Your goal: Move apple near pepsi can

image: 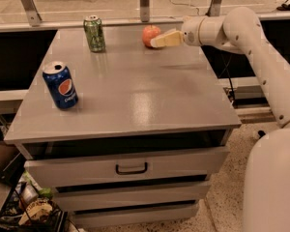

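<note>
The orange-red apple (150, 35) sits at the far edge of the grey table (135, 95), right of centre. The blue Pepsi can (61, 85) stands upright near the table's left front. My gripper (160, 39) reaches in from the right on the white arm, well above the tabletop. Its cream tip is right against the apple's right side; I cannot tell if it touches. The apple and the Pepsi can are far apart.
A green soda can (94, 33) stands upright at the far edge, left of the apple. The table has drawers (130, 168) below its front edge. A railing with metal posts (144, 1) runs behind the table. Clutter lies on the floor at the lower left (29, 211).
</note>
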Robot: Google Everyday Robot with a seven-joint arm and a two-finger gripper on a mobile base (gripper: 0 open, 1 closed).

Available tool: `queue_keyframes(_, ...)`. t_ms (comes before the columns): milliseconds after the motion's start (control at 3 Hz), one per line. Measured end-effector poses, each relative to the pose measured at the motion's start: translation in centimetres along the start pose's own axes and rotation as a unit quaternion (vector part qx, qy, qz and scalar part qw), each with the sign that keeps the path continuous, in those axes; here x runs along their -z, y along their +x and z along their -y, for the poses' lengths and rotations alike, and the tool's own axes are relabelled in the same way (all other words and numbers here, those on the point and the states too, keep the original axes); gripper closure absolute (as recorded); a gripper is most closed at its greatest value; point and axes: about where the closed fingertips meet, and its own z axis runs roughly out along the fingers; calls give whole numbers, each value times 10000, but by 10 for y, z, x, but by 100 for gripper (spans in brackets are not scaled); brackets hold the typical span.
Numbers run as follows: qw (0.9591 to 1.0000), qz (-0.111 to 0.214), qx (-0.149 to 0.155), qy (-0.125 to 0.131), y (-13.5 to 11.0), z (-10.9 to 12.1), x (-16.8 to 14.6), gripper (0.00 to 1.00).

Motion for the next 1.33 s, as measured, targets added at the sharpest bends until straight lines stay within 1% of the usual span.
queue_keyframes(333,9994,6,186,289,-7,0,-12,0)
queue_keyframes(667,9976,-163,459,484,-6,-10,-31,0)
queue_keyframes(1000,9958,-351,642,553,-1,-22,-50,0)
queue_keyframes(1333,9960,-414,604,507,6,-23,-62,0)
